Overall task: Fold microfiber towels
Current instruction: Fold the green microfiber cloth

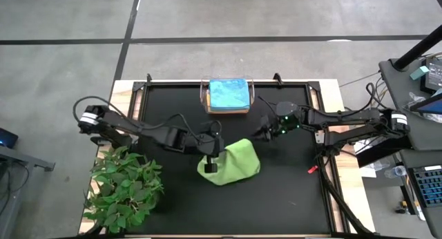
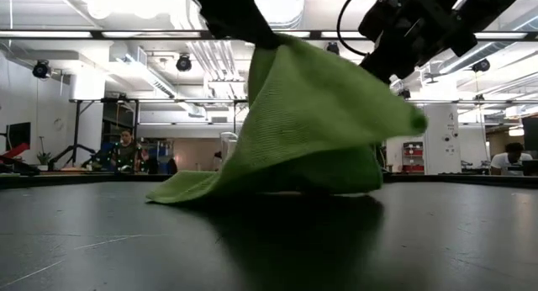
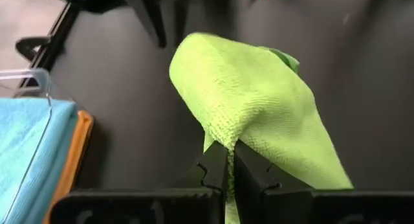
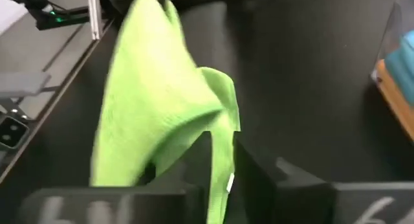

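Lime green towel sits right up front, mid-mat, bunched into a tent – its lower edge drags on the black table while two corners are lifted. Left gripper is pinched tight on one corner, fingers clamped with cloth poking through. Right gripper has a strip of the same towel between its fingers, which stand slightly parted – holding or letting go, can't tell. Behind it, the clear bin holds the other folded towels, light blue towel on top. Leafy plant sits at the near left corner.
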`<state>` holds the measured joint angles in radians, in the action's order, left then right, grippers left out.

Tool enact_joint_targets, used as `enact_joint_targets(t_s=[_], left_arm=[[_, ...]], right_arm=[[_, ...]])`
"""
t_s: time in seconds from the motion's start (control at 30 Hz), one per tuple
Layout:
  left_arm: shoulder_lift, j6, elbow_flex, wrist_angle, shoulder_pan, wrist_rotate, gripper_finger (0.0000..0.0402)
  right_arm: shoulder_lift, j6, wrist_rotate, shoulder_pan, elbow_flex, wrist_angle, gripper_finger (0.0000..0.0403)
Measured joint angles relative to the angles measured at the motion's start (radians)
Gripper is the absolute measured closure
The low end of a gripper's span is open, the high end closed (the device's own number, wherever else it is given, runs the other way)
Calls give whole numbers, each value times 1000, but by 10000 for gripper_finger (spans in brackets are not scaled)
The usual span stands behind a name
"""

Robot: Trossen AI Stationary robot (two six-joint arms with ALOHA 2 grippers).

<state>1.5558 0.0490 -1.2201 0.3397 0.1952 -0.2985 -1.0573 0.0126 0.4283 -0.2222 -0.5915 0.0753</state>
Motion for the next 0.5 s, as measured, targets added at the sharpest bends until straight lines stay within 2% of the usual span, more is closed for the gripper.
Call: enact_joint_targets(t_s=[0.3,0.4,0.5], left_arm=[[20,23,16,4,-25,-64,401],[20,24,26,4,-33,-82,401],[20,51,35,2,-41,-97,402]], right_arm=[[0,50,76,2,1,-34,232],[-25,94,50,2,26,3,207],[-75,140,-26,17,91,90,194]])
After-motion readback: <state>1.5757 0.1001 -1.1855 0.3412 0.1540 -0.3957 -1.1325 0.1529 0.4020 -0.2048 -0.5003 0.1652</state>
